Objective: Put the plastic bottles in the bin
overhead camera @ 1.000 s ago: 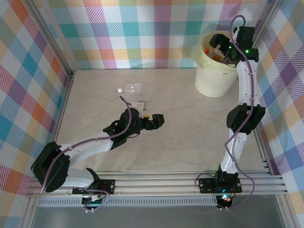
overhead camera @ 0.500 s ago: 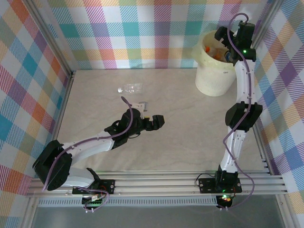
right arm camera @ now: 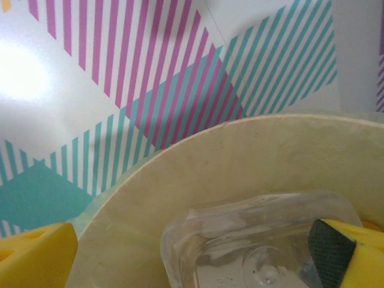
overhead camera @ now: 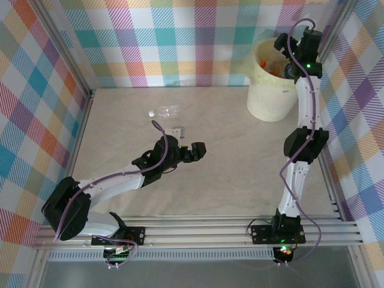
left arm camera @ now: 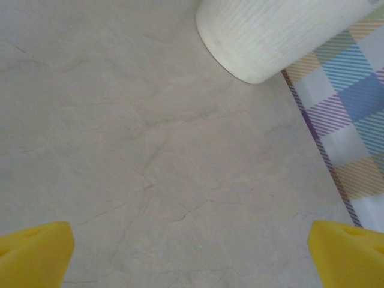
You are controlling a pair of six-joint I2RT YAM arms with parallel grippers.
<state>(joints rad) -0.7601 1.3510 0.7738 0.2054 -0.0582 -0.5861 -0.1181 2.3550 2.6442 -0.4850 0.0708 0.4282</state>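
One clear plastic bottle (overhead camera: 163, 111) lies on its side on the table, left of centre at the back. My left gripper (overhead camera: 186, 138) hovers open a short way in front and to the right of it, with nothing between its yellow fingertips (left arm camera: 36, 253). The cream bin (overhead camera: 271, 91) stands at the back right, its base (left arm camera: 270, 36) ahead in the left wrist view. Orange-capped bottles (overhead camera: 273, 65) lie inside it. My right gripper (overhead camera: 281, 45) is raised over the bin's far rim, open. A clear bottle (right arm camera: 258, 237) rests inside the bin (right arm camera: 198, 174) below its fingertips (right arm camera: 36, 255), ungripped.
Plaid walls (overhead camera: 180, 42) close in the table at the back and on both sides, and the right one (left arm camera: 354, 120) meets the floor just beside the bin. Aluminium rails (overhead camera: 198, 231) run along the near edge by the arm bases.
The right gripper has moved level over the bin's mouth toward its far rim. The left gripper has edged slightly toward the bottle on the table.
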